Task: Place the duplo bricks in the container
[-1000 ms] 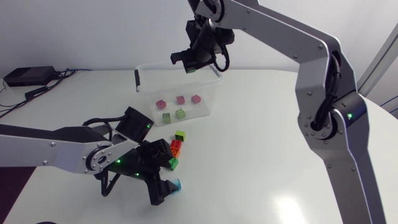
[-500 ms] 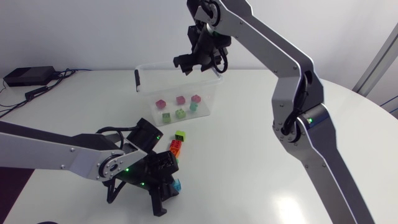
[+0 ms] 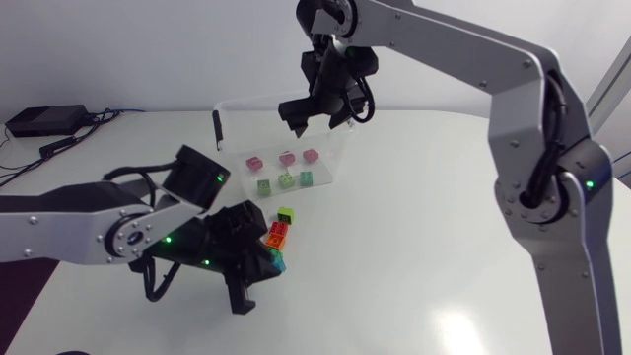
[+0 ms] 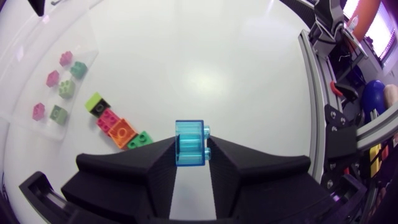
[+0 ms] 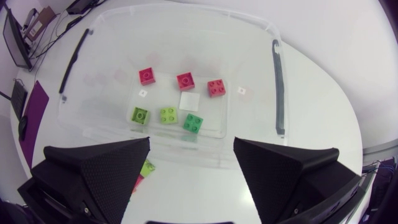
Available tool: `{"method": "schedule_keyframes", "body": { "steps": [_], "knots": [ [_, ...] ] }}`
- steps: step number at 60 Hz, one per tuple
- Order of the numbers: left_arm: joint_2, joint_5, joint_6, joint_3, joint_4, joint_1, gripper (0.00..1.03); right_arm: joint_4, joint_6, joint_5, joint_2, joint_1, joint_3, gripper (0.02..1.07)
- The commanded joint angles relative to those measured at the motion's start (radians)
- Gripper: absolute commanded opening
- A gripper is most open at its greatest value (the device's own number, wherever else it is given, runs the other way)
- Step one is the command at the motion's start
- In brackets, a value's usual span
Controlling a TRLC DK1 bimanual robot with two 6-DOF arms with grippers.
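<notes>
My left gripper (image 4: 190,155) is shut on a translucent blue brick (image 4: 189,143), low over the table beside the loose bricks; the head view shows that gripper (image 3: 272,266) and the blue brick (image 3: 280,260). Loose on the table lie a lime-and-black brick (image 3: 286,215), a red and orange stack (image 3: 278,234), and a green brick (image 4: 140,140). The clear container (image 3: 335,133) holds three pink bricks (image 5: 185,81) and three green bricks (image 5: 168,114). My right gripper (image 3: 314,110) hangs open and empty above the container (image 5: 249,118).
A black box (image 3: 41,120) with cables sits at the table's far left corner. The container has black clips on its short sides (image 3: 217,128). White tabletop stretches to the right of the loose bricks.
My right gripper opened and its green brick dropped into the container. My left gripper shut on the blue brick and rose a little with it beside the loose bricks.
</notes>
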Motion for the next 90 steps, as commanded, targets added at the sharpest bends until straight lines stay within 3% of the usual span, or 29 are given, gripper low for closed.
{"method": "schedule_keyframes", "body": {
  "steps": [1,22,31,41,47,64,68,77,78,80,83,90],
  "knots": [
    [-0.049,0.029,-0.012,0.066,-0.031,0.046,0.19,0.019,0.016,0.005,-0.076,0.042,-0.103,1.01],
    [-0.081,0.097,-0.066,0.193,-0.005,0.197,0.19,0.067,0.003,0.011,-0.151,0.077,-0.244,1.01],
    [-0.051,0.111,-0.141,0.25,0.086,0.269,0.19,0.111,-0.012,0.011,-0.211,0.1,-0.37,1.01],
    [0.06,0.109,-0.271,0.33,0.256,0.333,0.19,0.172,-0.044,0.008,-0.241,0.157,-0.522,1.01],
    [0.144,0.062,-0.326,0.385,0.34,0.349,0.19,0.194,-0.072,-0.015,-0.247,0.189,-0.572,1.01],
    [0.334,0.0,-0.385,0.521,0.419,0.372,0.2,0.251,-0.127,-0.048,-0.241,0.267,-0.686,1.01],
    [0.364,-0.015,-0.392,0.543,0.423,0.372,0.24,0.257,-0.138,-0.055,-0.237,0.283,-0.704,1.01],
    [0.408,-0.038,-0.402,0.584,0.428,0.375,0.73,0.272,-0.167,-0.07,-0.224,0.323,-0.752,1.0],
    [0.408,-0.043,-0.403,0.587,0.428,0.378,0.82,0.272,-0.17,-0.07,-0.223,0.327,-0.756,1.0],
    [0.408,-0.044,-0.406,0.59,0.428,0.379,0.9,0.272,-0.17,-0.071,-0.217,0.33,-0.761,1.0],
    [0.405,-0.044,-0.408,0.593,0.428,0.382,0.98,0.272,-0.17,-0.079,-0.201,0.335,-0.767,1.0],
    [0.374,-0.046,-0.415,0.589,0.42,0.396,0.98,0.271,-0.17,-0.101,-0.163,0.333,-0.765,0.98]
  ]
}}
